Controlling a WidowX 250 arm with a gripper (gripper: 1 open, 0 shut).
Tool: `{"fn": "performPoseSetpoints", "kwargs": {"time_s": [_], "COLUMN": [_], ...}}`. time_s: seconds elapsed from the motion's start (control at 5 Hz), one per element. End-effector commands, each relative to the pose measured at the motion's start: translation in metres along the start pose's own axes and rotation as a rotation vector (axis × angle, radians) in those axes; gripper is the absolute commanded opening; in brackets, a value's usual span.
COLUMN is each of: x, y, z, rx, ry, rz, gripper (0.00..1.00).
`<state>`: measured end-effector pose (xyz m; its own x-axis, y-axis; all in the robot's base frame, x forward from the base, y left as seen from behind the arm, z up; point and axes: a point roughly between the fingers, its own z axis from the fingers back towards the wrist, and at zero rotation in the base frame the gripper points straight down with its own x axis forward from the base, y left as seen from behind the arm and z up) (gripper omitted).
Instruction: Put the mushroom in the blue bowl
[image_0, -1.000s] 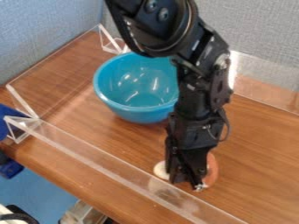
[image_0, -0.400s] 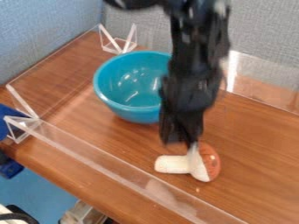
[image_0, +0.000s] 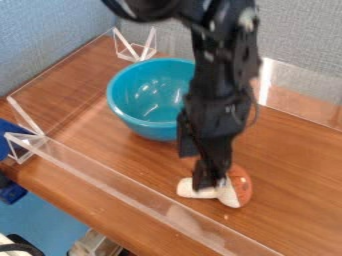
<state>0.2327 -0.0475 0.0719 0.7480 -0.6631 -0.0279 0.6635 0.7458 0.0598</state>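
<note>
I see the blue bowl (image_0: 154, 97) sitting toward the far left of the wooden table (image_0: 94, 125), and nothing lies inside it that I can make out. A clear plastic wall (image_0: 94, 175) runs along the near edge, and another stands at the far right side. The black arm (image_0: 221, 70) reaches down in front of the bowl's right side and hides part of its rim. The mushroom (image_0: 225, 186) lies on its side on the table, near and to the right of the bowl, close to the near wall: cream stem pointing left, reddish-brown cap to the right. My claw (image_0: 211, 178) hangs right over the stem, pointing down; blur keeps me from telling how wide it stands or whether it grips anything.
</note>
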Motion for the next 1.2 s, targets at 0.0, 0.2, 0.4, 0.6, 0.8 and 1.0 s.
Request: {"fn": "performPoseSetpoints", "kwargs": {"time_s": [0.0,0.2,0.4,0.6,0.8,1.0], "x": [0.007,0.009,0.01,0.01,0.01,0.01], "y": [-0.005,-0.009,-0.009,-0.008,-0.005,-0.001], "z": [-0.013,-0.032,-0.044,-0.046,-0.04,-0.033], "rx": [0.004,-0.015,-0.026,-0.025,-0.016,-0.006], "ry": [-0.01,0.014,0.034,0.04,0.037,0.035], "rz": [-0.013,-0.018,-0.016,-0.014,-0.01,-0.005], "gripper": [1.0,1.0,0.0,0.0,0.0,0.0]}}
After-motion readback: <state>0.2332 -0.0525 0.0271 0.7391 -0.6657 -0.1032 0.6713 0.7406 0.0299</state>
